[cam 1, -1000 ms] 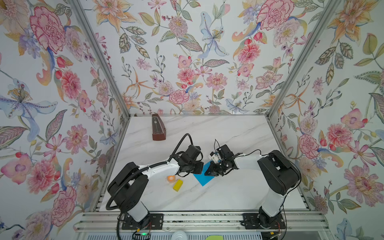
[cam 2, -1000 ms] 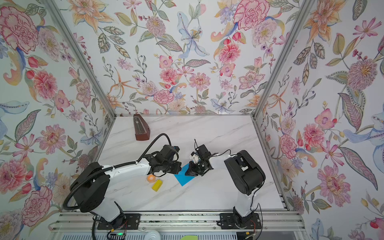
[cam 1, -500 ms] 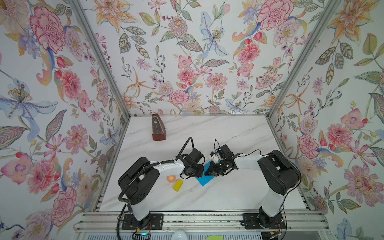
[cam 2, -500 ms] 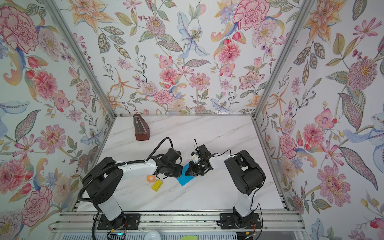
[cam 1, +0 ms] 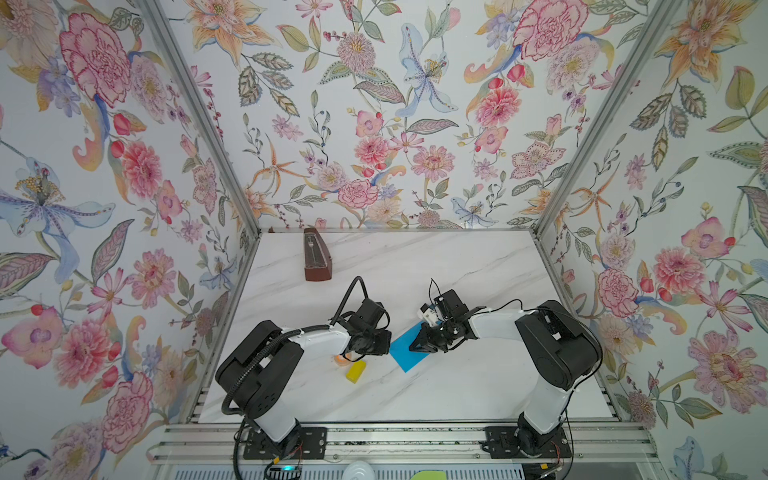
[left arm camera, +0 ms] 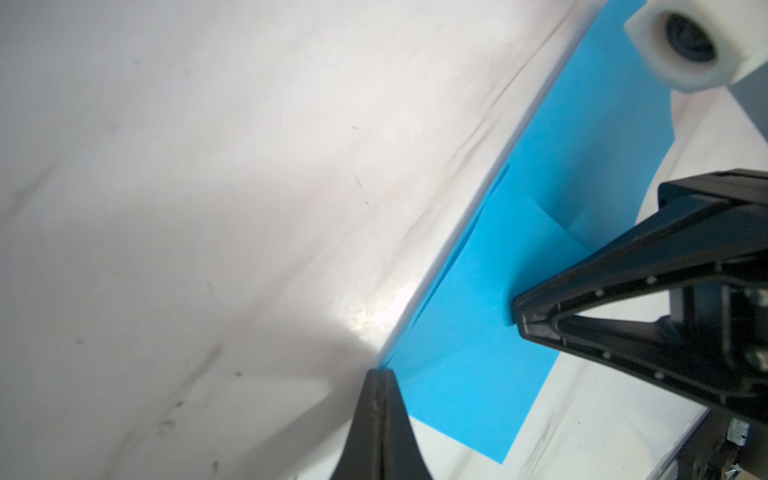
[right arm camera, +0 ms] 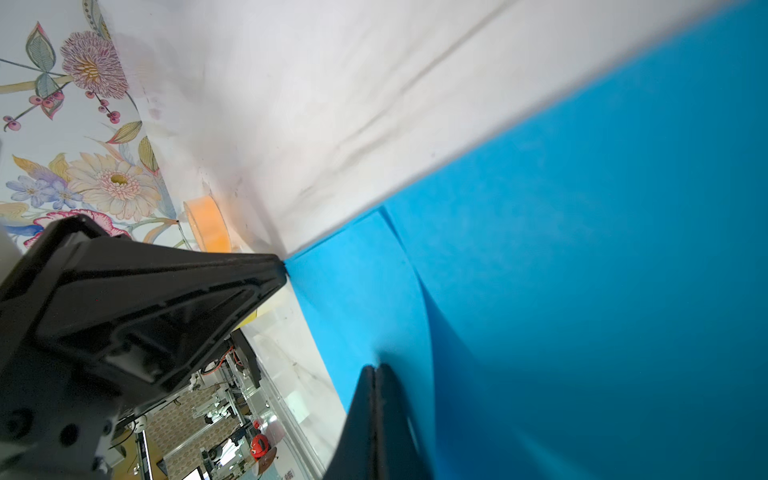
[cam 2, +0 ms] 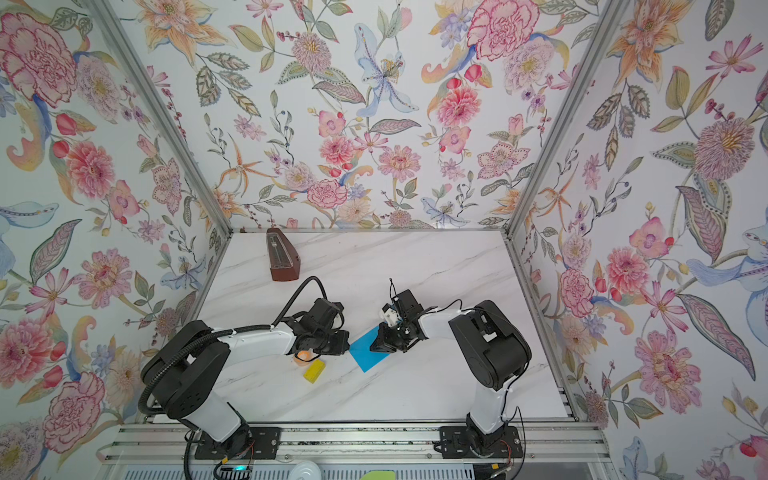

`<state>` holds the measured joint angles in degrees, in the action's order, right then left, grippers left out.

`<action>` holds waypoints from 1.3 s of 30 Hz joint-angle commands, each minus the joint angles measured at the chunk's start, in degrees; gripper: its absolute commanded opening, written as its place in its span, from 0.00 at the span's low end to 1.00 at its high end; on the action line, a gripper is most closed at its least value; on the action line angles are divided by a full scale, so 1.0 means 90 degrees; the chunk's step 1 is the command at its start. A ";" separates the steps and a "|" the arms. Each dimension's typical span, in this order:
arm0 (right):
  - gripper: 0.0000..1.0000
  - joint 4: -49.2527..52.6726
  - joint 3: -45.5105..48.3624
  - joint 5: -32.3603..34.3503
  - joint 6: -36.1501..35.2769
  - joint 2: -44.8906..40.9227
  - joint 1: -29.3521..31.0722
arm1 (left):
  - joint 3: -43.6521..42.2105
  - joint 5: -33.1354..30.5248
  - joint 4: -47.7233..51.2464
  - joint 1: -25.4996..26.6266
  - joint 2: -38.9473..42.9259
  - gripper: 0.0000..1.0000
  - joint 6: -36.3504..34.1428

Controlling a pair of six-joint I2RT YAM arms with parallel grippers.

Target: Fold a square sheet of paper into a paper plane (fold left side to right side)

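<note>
Left gripper (left arm camera: 378, 376), closed empty, touches a corner of the paper (left arm camera: 478, 332); right gripper (right arm camera: 376, 370), likewise, rests on it.

White arms (cam 1: 320, 338) with black joints (cam 1: 259, 374), cables (cam 1: 347, 291) and pincers (left arm camera: 380, 376).

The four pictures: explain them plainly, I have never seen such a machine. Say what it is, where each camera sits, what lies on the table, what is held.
It is a robot: two arms bolted by a marble table, the left arm and the right arm, each ending in jaws. Two pictures look down from above; two come from cameras on the wrists, close behind the jaws. On the table are a blue paper, partly folded, a yellow block, an orange roll and a metronome. Nothing is gripped: both pairs of jaws are shut, the left tips at the paper's corner, the right tips on top of it.
</note>
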<state>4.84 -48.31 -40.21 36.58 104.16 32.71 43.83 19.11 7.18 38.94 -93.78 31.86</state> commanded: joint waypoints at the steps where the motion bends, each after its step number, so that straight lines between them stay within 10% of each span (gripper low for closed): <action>1: 0.02 0.0840 0.0342 0.0825 -0.0139 0.0292 -0.0099 | -0.0436 -0.0288 0.0827 -0.0212 -0.0176 0.00 -0.0246; 15: 0.02 0.1333 -0.0150 0.0742 -0.0745 0.0358 -0.0071 | 0.0391 -0.0327 0.1207 -0.0209 0.0862 0.00 -0.0371; 39: 0.01 0.2176 -0.0478 0.1524 -0.0738 0.0344 0.0044 | 0.0822 -0.0107 0.0848 0.0378 -0.1044 0.00 -0.0420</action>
<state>15.68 -54.22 -37.23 30.81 105.43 33.36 54.15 20.60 12.69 42.76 -101.36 28.36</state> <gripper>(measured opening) 0.047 0.048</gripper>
